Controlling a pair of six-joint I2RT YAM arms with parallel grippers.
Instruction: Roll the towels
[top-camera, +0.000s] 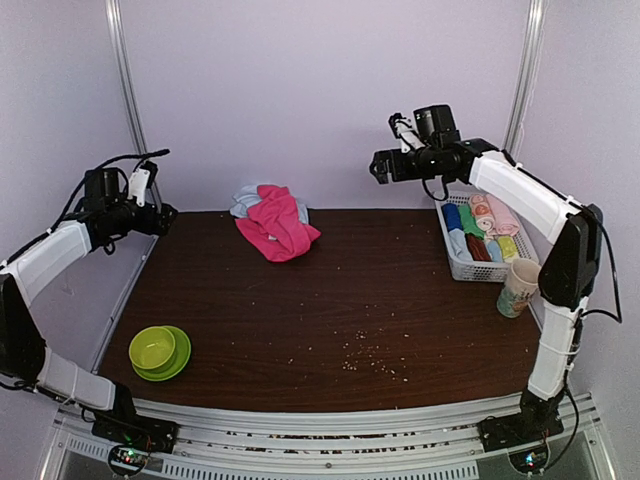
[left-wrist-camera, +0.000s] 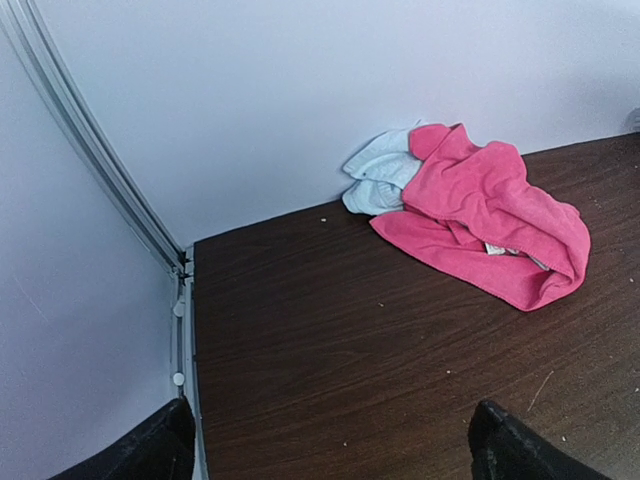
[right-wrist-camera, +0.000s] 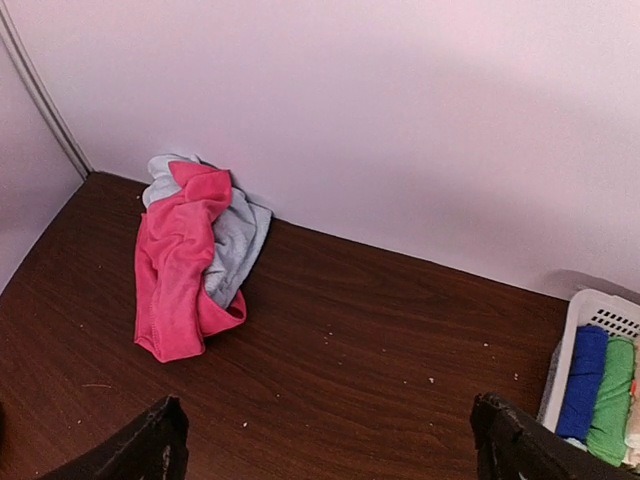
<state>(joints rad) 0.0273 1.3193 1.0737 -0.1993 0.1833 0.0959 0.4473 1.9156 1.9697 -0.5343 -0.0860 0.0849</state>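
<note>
**Q:** What takes up most of the overhead view?

**A:** The dark brown table, which fills the middle and lower part of the frame. My two arms rise at its left and right edges.

**Q:** Where are the towels?

**A:** They lie in one crumpled heap at the upper centre, against the back wall. The pink towel is the bigger part on show and is draped over the light blue towel. The blue one peeks out on the heap's upper left. Neither is rolled.

**Q:** And on the right?

**A:** A white basket sits at the table's right edge, packed with small coloured rolls.

**Q:** How do your end effectors stand?

**A:** My left end effector hangs above the table's upper left corner with its fingers spread wide and nothing between them. My right end effector is raised at the upper right, up and to the left of the basket. It is also spread wide and holds nothing. Both are well apart from the heap.

**Q:** Any smaller items?

**A:** A green bowl rests on a green plate at the lower left. A paper cup stands just below the basket. Pale crumbs speckle the lower centre.
</note>
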